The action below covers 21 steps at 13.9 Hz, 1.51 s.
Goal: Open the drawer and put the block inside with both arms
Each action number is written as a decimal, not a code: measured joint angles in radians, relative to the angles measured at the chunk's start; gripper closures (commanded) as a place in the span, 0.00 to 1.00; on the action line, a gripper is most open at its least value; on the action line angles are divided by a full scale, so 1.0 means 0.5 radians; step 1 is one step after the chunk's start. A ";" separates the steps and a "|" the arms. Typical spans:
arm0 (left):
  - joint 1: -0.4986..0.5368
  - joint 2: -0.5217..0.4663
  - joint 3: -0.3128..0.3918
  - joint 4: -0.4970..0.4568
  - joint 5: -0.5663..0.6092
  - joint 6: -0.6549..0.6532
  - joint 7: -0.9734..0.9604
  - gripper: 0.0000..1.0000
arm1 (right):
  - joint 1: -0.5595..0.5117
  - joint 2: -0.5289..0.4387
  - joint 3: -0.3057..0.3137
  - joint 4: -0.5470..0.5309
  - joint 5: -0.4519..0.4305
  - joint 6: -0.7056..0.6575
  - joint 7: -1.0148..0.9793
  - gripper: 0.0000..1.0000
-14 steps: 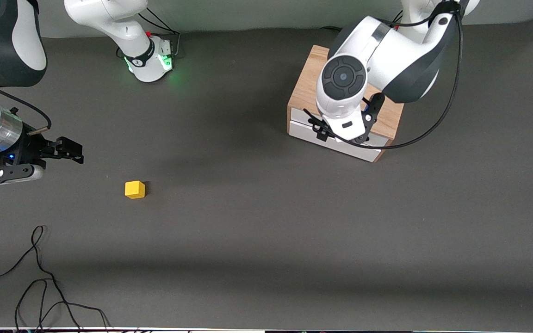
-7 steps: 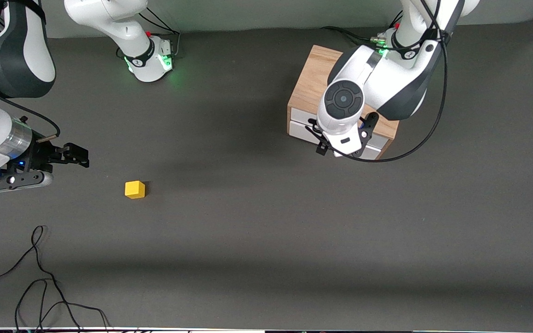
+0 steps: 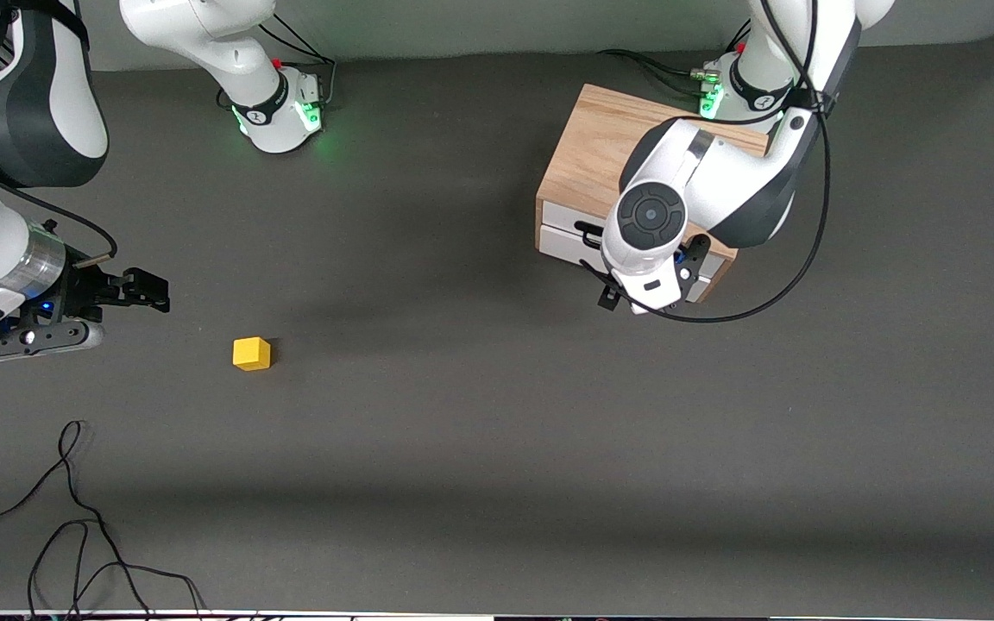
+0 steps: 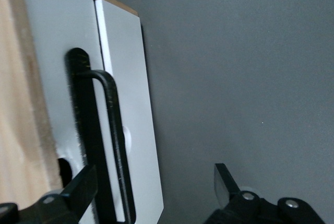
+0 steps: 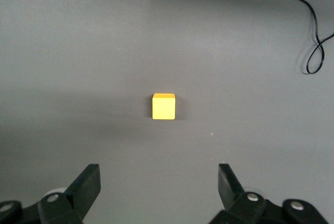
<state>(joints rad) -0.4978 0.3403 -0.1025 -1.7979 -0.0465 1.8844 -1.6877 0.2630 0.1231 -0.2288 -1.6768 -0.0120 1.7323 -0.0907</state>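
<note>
Sitting on the dark grey table, the small bright yellow cube is near the right gripper, which hangs above the table with fingers spread, holding nothing. Left gripper, fingers also apart, hangs at the white drawer front's black bar handle on the light wooden cabinet.

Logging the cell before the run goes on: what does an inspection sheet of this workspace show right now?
Surface: dark grey table, flat.
Job's things: drawer shut in the wooden cabinet; yellow block alone on the table toward the right arm's end.
Clutter: nothing seen.
Grippers: left gripper open in front of the drawer, at its black handle; right gripper open, empty, above the table near the block.
Cables: loose black cable on the table, nearer the camera than the block.
Surroundings: green-lit arm bases.
</note>
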 measured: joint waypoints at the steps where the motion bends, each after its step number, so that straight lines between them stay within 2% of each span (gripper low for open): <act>1: 0.000 0.021 0.000 -0.002 0.003 0.016 0.001 0.00 | 0.000 0.003 0.000 0.000 0.000 0.000 0.000 0.00; 9: 0.000 0.070 -0.005 -0.103 0.010 0.078 0.002 0.00 | 0.003 0.031 0.002 -0.001 0.000 0.005 0.000 0.00; 21: -0.003 0.111 -0.010 -0.106 0.038 0.222 0.004 0.00 | 0.002 0.056 -0.001 -0.085 0.000 0.159 0.000 0.00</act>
<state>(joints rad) -0.4991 0.3959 -0.1077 -1.8510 -0.0275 1.9954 -1.6858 0.2642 0.1511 -0.2295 -1.7195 -0.0120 1.8116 -0.0907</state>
